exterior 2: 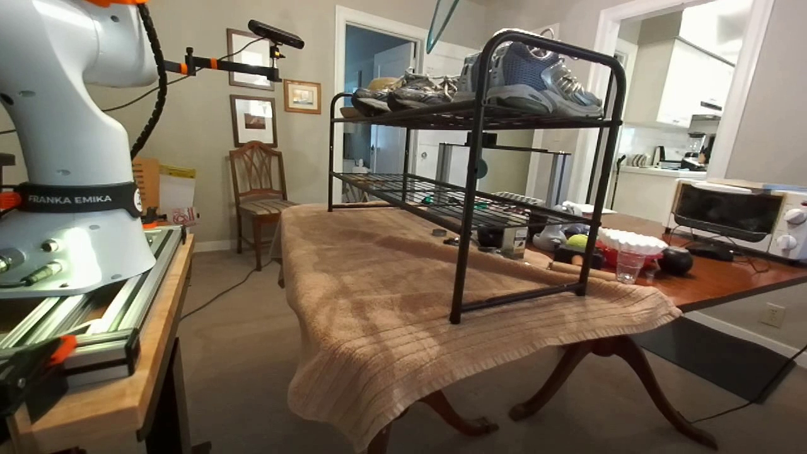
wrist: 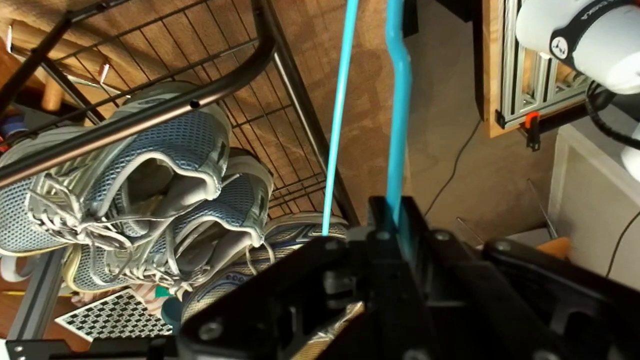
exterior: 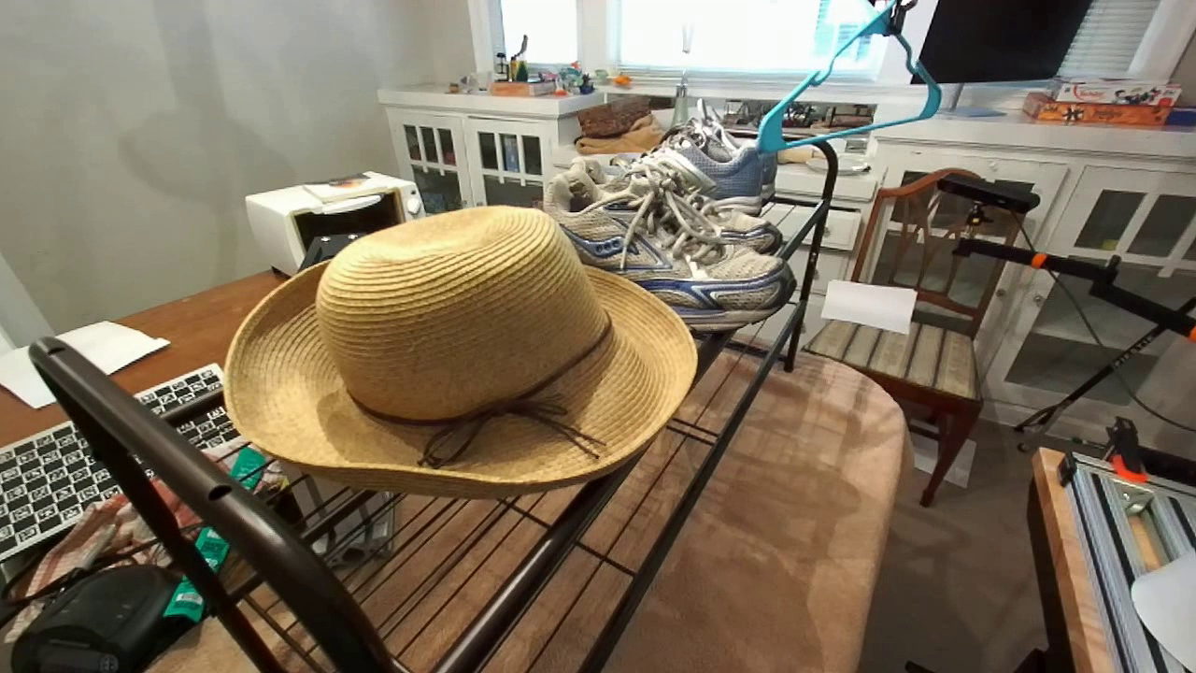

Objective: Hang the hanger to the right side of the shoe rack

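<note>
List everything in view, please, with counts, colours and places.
hanger: 1, teal, held by the end effector
rack: 1, black, on the towel
sneakers: 4, grey and blue, on the rack's top shelf
hat: 1, tan, beside the sneakers
towel: 1, brown, on the table
table: 1, brown, under the towel
toaster oven: 1, white, on the table
patterned board: 1, black and white, near the rack
small items: several, mixed, on the table
chair: one per exterior view, brown, on the floor
camera: one per exterior view, black, on a boom
cabinets: several, white, in an exterior view's background
screen: 1, black, on the cabinets
bench: 1, tan, under the arm
arm: 1, white, on the bench
end effector: 1, black, shut on the hanger
</note>
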`<state>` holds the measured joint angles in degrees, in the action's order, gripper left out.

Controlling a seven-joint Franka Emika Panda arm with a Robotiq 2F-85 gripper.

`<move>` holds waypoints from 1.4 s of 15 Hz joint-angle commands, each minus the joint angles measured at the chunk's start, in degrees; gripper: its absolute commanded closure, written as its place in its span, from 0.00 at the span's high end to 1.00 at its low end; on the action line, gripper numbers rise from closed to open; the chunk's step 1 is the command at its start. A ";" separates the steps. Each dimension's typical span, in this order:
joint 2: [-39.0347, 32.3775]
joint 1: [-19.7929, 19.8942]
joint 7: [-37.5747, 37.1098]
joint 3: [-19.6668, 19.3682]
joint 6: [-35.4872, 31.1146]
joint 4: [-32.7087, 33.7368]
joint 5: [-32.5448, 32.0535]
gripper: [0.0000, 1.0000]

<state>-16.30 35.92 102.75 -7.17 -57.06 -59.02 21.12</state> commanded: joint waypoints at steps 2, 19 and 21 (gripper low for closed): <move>5.78 -0.91 4.02 -0.27 -5.31 -9.87 -4.55 0.02; 6.33 -6.40 21.39 3.54 -21.01 -21.73 -39.23 0.02; 4.85 -11.13 21.31 -0.65 -23.12 -21.30 -39.58 0.02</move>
<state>-10.56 29.25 124.47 -4.66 -76.89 -79.22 -16.14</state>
